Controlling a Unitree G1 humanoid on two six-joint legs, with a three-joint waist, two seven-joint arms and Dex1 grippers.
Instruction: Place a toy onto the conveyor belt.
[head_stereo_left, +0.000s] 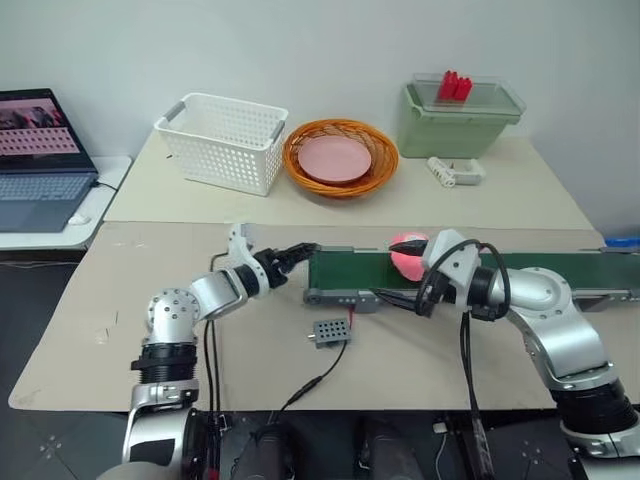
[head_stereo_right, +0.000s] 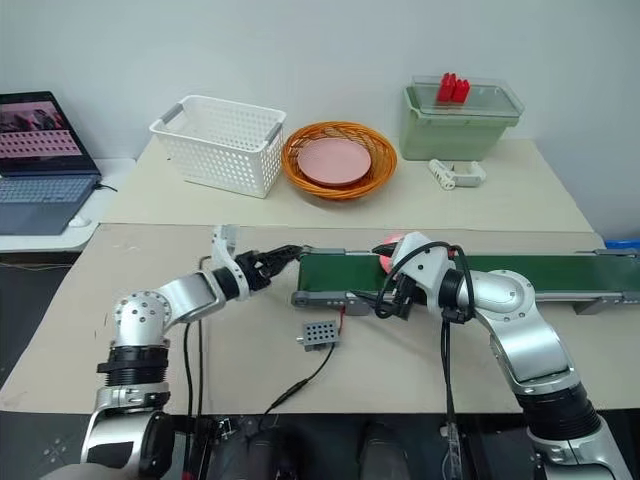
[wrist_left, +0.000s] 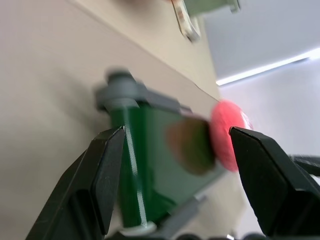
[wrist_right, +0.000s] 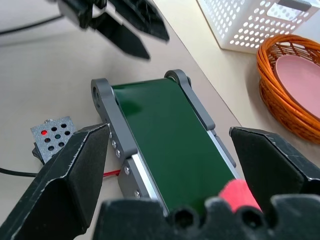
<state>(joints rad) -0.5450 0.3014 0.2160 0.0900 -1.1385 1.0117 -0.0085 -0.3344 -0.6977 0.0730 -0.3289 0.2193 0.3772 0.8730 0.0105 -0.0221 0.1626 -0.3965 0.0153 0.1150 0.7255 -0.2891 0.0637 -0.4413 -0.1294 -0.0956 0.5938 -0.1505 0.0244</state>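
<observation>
The toy (head_stereo_left: 404, 256), a small pink plush, sits on the dark green conveyor belt (head_stereo_left: 350, 270) about a third of the way from its left end. My left gripper (head_stereo_left: 298, 253) hovers open just off that left end, pointing along the belt, with nothing between its fingers (wrist_left: 107, 170). My right gripper (wrist_right: 170, 131) is open too, its fingers spread wide on either side of the belt. The toy (wrist_right: 237, 192) lies low between them, close to the palm. In the left wrist view the toy (wrist_left: 227, 134) is seen further down the belt (wrist_left: 150, 155).
A small grey control box (head_stereo_left: 330, 332) with a cable lies in front of the belt. At the back stand a white basket (head_stereo_left: 225, 140), an orange basket (head_stereo_left: 340, 180) holding a pink plate, and a pale green lidded bin (head_stereo_left: 460, 120). A laptop (head_stereo_left: 40, 160) is far left.
</observation>
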